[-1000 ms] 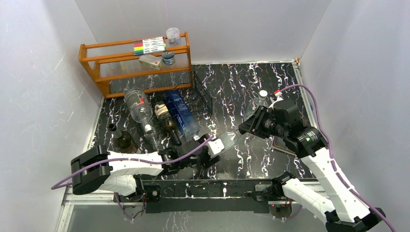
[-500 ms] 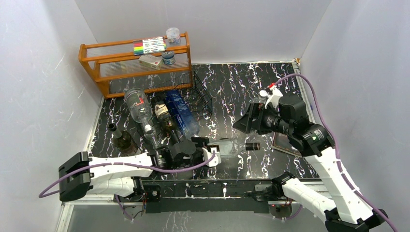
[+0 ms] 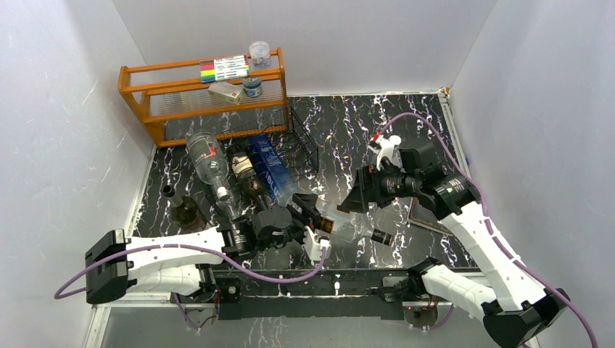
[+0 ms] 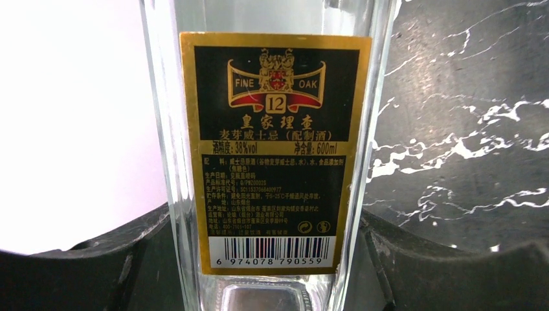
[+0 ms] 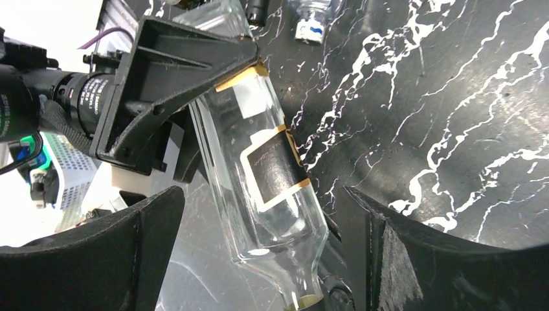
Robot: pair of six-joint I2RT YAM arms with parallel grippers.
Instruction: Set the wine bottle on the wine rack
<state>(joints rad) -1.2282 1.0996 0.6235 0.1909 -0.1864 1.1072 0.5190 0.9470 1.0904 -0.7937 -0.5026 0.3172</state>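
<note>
The wine bottle (image 3: 355,226) is clear square glass with a black and gold label (image 4: 275,149) and a dark cap. It hangs nearly level over the table's near middle, cap end toward the near right. My left gripper (image 3: 313,220) is shut on its base end, one finger (image 4: 84,259) on each side. My right gripper (image 3: 357,197) is open astride the bottle's shoulder (image 5: 285,220), and its fingers (image 5: 453,259) stand clear of the glass. The wine rack (image 3: 294,141), black wire, sits at the back left in front of the shelf.
Three bottles lie across the rack: a clear one (image 3: 207,163), a dark one (image 3: 248,180) and a blue one (image 3: 272,170). Another dark bottle (image 3: 181,210) stands on the table by the left wall. The orange wooden shelf (image 3: 203,94) stands behind. A flat brown pad (image 3: 428,217) lies under my right arm.
My right gripper has opened and moved slightly left. My left gripper has swung the bottle so that its cap points to the near right.
</note>
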